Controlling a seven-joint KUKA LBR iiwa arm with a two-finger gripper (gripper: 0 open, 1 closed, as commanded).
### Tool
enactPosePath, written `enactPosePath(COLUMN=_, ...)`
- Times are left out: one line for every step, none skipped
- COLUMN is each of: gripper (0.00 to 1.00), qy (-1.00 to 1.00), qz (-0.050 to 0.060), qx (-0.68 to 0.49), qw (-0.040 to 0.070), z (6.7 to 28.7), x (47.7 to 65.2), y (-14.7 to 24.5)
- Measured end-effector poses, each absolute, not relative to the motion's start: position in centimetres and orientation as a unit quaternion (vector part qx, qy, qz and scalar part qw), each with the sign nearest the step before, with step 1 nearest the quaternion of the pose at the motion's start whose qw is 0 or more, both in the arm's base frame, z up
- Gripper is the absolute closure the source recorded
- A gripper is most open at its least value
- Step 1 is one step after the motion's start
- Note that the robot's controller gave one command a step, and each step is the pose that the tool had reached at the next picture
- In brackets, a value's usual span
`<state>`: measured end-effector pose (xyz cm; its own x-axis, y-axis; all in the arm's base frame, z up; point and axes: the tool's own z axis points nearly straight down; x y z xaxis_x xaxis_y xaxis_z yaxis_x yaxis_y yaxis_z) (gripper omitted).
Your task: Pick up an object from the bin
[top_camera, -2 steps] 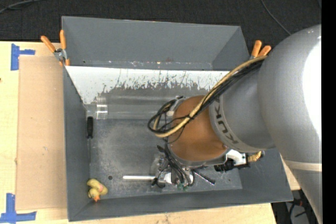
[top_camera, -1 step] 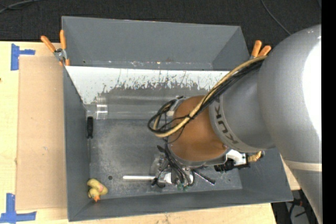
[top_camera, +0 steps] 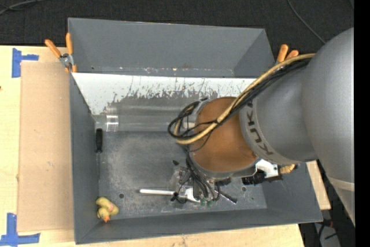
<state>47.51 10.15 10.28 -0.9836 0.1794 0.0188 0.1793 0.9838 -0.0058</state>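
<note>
Across the back of the grey bin's point(top_camera: 84, 194) floor lies a clear tube point(top_camera: 144, 118), the largest loose thing and the landmark for the rest. Forward of the tube's right end, low over the floor, is the gripper point(top_camera: 188, 194). The wrist and cables hide it, so I cannot tell whether it is open or closed, or has hold of anything.

Forward of the tube's middle lies a thin white stick point(top_camera: 153, 192), its right end at the gripper; it is the nearest thing. It looks light, stiff and smooth, so it is likely to roll or slip. I judge a pinch across its middle, square to its length, to be safest.

Just forward of the tube's left end lies a short black pen point(top_camera: 99, 140). Well forward of that same end, in the near corner, sits a small yellow toy duck point(top_camera: 106, 209), probably soft.
</note>
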Motion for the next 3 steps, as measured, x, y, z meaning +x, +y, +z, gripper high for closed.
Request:
enactPosePath(gripper=1.0, qy=-0.996, qz=0.001, qx=-0.09, qw=0.006, z=12.2, x=47.7, y=10.2)
enactPosePath(gripper=1.0, qy=-0.996, qz=0.001, qx=-0.091, qw=0.008, z=13.5, x=47.6, y=10.1)
enactPosePath(gripper=1.0, qy=-0.996, qz=0.001, qx=-0.091, qw=0.008, z=14.9, x=47.6, y=10.2)
